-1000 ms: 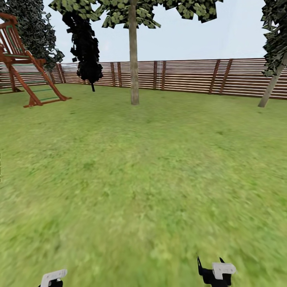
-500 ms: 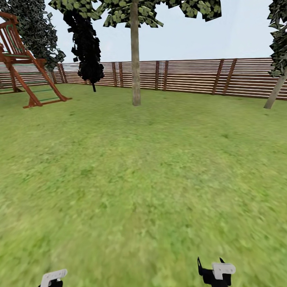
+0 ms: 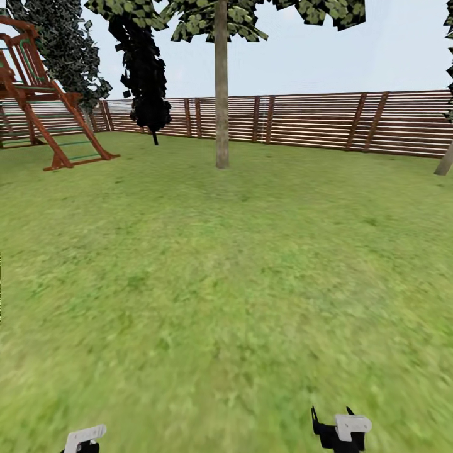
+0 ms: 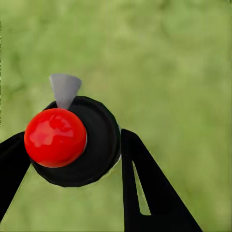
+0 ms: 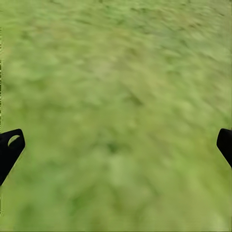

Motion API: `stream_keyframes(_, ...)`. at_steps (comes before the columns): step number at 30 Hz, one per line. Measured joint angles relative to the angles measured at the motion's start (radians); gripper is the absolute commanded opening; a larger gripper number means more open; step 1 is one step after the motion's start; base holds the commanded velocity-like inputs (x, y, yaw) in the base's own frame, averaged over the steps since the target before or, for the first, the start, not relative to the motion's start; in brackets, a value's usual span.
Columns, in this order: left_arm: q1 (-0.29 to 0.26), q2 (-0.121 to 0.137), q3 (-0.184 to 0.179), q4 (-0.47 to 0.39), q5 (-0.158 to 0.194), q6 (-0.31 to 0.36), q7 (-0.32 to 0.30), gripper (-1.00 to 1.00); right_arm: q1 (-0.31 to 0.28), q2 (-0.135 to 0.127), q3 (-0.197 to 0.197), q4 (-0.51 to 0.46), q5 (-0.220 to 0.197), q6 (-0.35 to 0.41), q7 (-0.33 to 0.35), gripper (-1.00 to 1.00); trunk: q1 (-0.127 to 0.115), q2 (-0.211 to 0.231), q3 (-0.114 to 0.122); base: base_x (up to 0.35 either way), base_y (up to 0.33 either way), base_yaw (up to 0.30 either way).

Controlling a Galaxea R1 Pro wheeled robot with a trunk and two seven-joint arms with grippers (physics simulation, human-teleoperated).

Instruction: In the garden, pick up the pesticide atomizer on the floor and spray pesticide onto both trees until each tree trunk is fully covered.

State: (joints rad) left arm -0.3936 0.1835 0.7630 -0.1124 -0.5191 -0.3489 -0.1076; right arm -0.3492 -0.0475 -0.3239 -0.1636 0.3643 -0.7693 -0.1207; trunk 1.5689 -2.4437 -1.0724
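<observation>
**Atomizer in the left hand, trees still far across the lawn**

The pesticide atomizer (image 4: 72, 140) sits between the two black fingers of the left hand (image 4: 72, 159), which are closed against its sides. The left wrist view looks down on its round black top, with a glossy red knob and a small grey cone-shaped nozzle at the rim; the body below is hidden by that top. Blurred grass lies behind it.

In the head view the left hand (image 3: 83, 438) is cut off by the lower edge, so just a white bracket and a bit of black show, and the atomizer cannot be made out there. The right hand (image 3: 340, 431) is also partly cut off at the lower edge. In the right wrist view its fingers (image 5: 9, 150) stand wide apart at opposite edges, with nothing but blurred lawn between them.

Across the lawn (image 3: 239, 270), one tree trunk (image 3: 221, 94) rises pale and straight near the fence (image 3: 314, 123); its leaves are cropped by the upper edge. A second trunk (image 3: 445, 162) leans at the right edge, mostly out of frame. A dark columnar tree (image 3: 143, 69) stands left of the first trunk, and a red-brown wooden play frame (image 3: 44, 100) is cut by the left edge.
</observation>
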Motion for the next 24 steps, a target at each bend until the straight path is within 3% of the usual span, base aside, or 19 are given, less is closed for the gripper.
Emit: stream_keyframes(24, 0.000, 0.000, 0.000, 0.000, 0.000, 0.000, 0.000, -1.00, 0.000, 0.000, 0.000, 0.000, 0.004, 0.000, 0.002, 1.00, 0.000, 0.000, 0.000, 0.340, 0.000, 0.013)
